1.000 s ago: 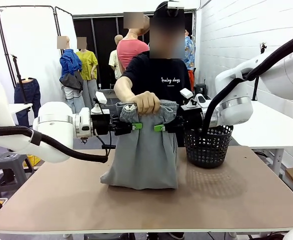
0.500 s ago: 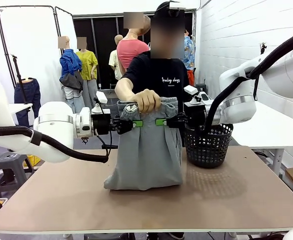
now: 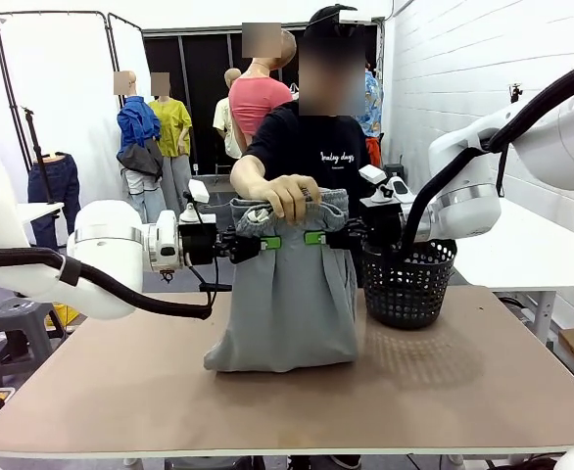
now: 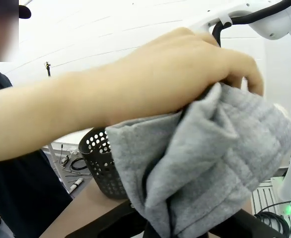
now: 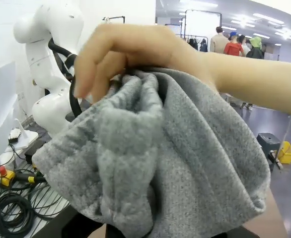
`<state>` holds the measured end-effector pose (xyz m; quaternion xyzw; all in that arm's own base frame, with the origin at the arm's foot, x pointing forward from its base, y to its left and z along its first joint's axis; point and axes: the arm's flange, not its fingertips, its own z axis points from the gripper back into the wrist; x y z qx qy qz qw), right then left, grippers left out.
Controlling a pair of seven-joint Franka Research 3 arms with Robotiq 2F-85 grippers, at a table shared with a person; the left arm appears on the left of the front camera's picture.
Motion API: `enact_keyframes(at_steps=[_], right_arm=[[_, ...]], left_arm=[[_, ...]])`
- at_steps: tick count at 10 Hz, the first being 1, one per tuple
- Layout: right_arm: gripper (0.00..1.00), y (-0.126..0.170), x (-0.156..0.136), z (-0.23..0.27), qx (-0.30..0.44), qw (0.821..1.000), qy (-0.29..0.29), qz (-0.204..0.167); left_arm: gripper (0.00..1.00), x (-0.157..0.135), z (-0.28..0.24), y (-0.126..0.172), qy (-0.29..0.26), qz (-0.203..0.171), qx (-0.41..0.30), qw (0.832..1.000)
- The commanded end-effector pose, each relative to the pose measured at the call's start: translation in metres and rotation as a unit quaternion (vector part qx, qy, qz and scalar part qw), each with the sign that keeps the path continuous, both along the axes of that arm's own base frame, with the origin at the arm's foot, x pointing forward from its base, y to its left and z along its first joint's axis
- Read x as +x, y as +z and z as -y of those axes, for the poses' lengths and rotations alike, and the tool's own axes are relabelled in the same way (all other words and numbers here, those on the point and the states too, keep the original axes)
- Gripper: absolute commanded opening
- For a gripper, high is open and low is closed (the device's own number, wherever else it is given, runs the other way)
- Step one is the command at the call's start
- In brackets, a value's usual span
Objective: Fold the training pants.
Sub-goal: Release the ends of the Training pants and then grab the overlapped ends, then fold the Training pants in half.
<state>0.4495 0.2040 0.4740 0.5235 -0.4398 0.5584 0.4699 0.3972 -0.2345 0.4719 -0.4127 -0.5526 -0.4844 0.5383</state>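
The left gripper [image 3: 267, 242] was clamped on the left edge of the pants [image 3: 292, 294], just under the waistband, and the right gripper [image 3: 315, 238] was clamped on the right edge at the same height. Both grippers faced each other across the cloth, green pads pinched together on the grey fabric. A person's hand [image 3: 289, 197] gripped the waistband from above, between the two grippers. The pants hung upright from these three holds, their lower end bunched and resting on the tabletop [image 3: 267, 401].

In the left wrist view the hand [image 4: 175, 69] covered the bunched grey pants [image 4: 210, 163], and the basket [image 4: 102, 166] stood behind them. In the right wrist view the same hand [image 5: 130, 49] closed over the gathered top of the pants [image 5: 165, 163].

One black mesh basket [image 3: 409, 284] stood on the tabletop just to the right of the pants, near their right edge. What lay inside it could not be told.

Counted: one pair of pants, one basket, two grippers, one hand on the cloth.
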Motion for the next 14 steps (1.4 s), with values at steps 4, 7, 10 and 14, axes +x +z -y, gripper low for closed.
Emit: enact_keyframes(at_steps=[4, 7, 10, 14], right_arm=[[0.00, -0.0020, -0.0019, 0.0004, 0.007, 1.000, 0.001, -0.006], [0.00, -0.0020, -0.0019, 0.0004, 0.007, 1.000, 0.001, -0.006], [0.00, -0.0020, -0.0019, 0.0004, 0.007, 1.000, 0.001, -0.006], [0.00, -0.0020, -0.0019, 0.0004, 0.007, 1.000, 0.001, -0.006]], left_arm=[[0.00, 0.0008, -0.0002, 0.0016, 0.012, 0.002, 0.005, 1.000], [0.00, 0.0008, -0.0002, 0.0016, 0.012, 0.002, 0.005, 1.000], [0.00, 0.0008, -0.0002, 0.0016, 0.012, 0.002, 0.005, 1.000], [0.00, 0.0008, -0.0002, 0.0016, 0.012, 0.002, 0.005, 1.000]])
